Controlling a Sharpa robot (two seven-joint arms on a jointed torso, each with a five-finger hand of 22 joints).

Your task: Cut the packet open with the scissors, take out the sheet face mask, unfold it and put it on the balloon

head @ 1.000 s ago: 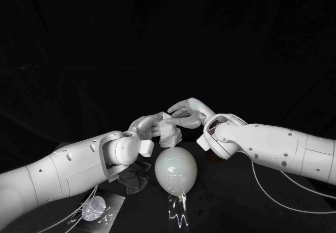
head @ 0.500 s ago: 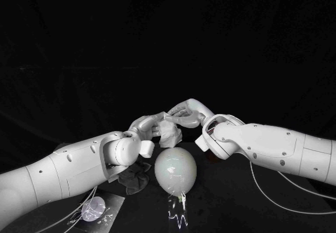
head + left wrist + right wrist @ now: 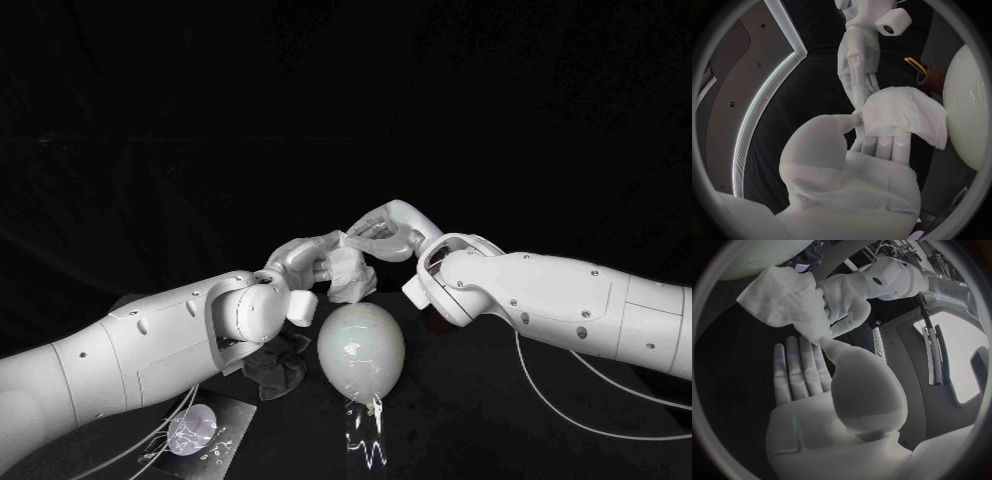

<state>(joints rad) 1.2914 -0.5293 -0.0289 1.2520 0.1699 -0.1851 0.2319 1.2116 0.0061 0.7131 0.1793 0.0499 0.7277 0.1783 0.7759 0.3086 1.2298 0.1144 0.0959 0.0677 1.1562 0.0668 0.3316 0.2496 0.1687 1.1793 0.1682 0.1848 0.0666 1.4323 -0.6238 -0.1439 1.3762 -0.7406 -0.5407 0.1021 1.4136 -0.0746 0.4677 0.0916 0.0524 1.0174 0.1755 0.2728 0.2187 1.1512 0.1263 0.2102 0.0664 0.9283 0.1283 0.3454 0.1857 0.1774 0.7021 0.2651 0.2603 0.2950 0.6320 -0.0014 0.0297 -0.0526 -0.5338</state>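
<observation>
Above the black table my left hand [image 3: 307,258] and right hand [image 3: 384,232] meet, and a folded white sheet mask [image 3: 348,273] hangs between them. My left hand [image 3: 856,170] pinches the mask [image 3: 906,117] with its thumb against its fingers. The fingertips of my right hand [image 3: 856,70] reach the same fold. From the right wrist, my right hand [image 3: 820,400] has its thumb tip on a corner of the mask [image 3: 786,295], opposite my left hand [image 3: 856,292]. The pale balloon [image 3: 361,345] lies on the table just below the mask, apart from it.
A dark crumpled piece [image 3: 277,364] lies left of the balloon, under my left wrist. A glossy flat thing with thin wires [image 3: 195,430] sits at the near left. A brown holder with yellow handles [image 3: 928,75] stands beyond the balloon [image 3: 970,105].
Both hands have stayed nearly still with the mask, whose upper fold has gathered a little. The balloon has not moved.
</observation>
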